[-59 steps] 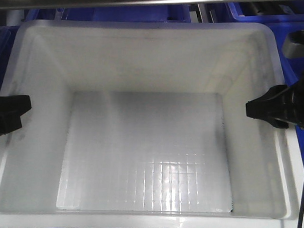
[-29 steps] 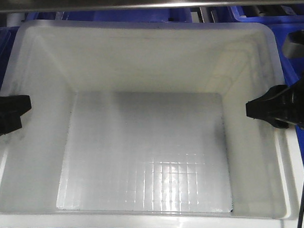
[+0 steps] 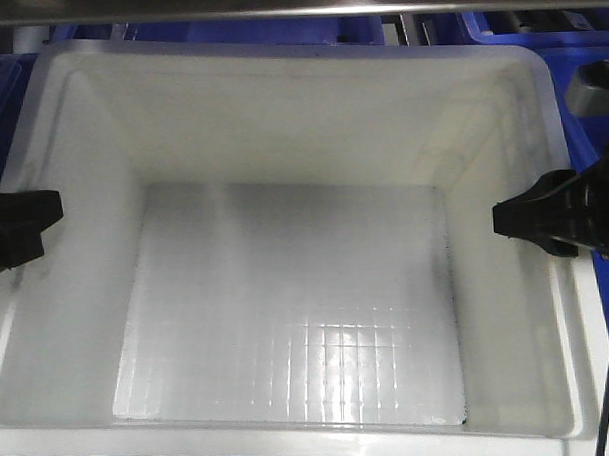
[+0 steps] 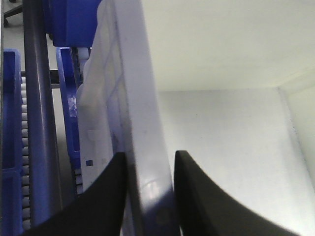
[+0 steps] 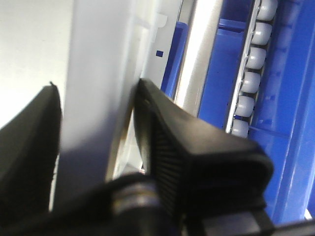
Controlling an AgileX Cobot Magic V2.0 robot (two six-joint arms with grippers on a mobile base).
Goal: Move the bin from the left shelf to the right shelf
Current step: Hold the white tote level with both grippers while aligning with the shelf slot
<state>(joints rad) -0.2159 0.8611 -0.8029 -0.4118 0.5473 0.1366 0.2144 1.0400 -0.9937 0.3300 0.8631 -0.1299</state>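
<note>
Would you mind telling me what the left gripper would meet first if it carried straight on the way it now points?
The left wall of the bin: it already stands between the jaws of the left gripper, so pushing on would likely just seat the rim deeper. Remaining room is unclear.

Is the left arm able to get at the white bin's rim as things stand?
Yes, it seems: the left gripper straddles a side wall of the bin, one finger inside, one outside.
</note>
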